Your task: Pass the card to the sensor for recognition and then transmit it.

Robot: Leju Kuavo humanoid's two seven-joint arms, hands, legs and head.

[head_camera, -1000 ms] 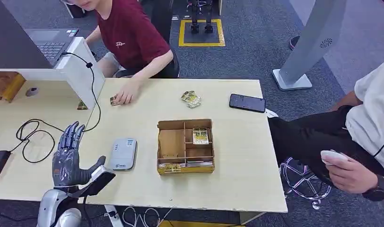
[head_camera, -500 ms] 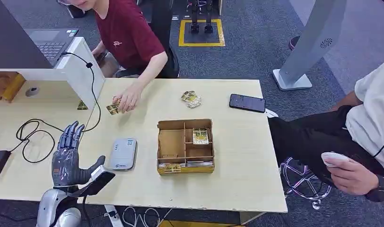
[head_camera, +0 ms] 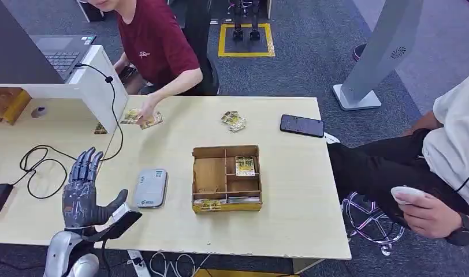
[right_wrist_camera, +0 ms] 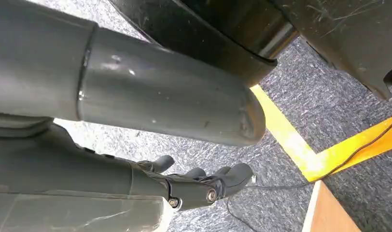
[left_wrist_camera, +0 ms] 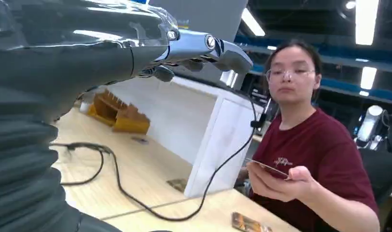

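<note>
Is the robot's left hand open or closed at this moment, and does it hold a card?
Open and empty: the left hand is raised above the table, fingers spread, with no card in it.

Left robot hand (left_wrist_camera: 112,53) fills the near side, fingers straight & apart, holding nothing. Beyond it a person in a dark red shirt (left_wrist_camera: 312,159) holds a card (left_wrist_camera: 267,167) between thumb and fingers. Another card (left_wrist_camera: 251,223) lies on the light wood surface (left_wrist_camera: 136,179), w/ a black cable (left_wrist_camera: 117,169) running past a white divider (left_wrist_camera: 218,140).
</note>
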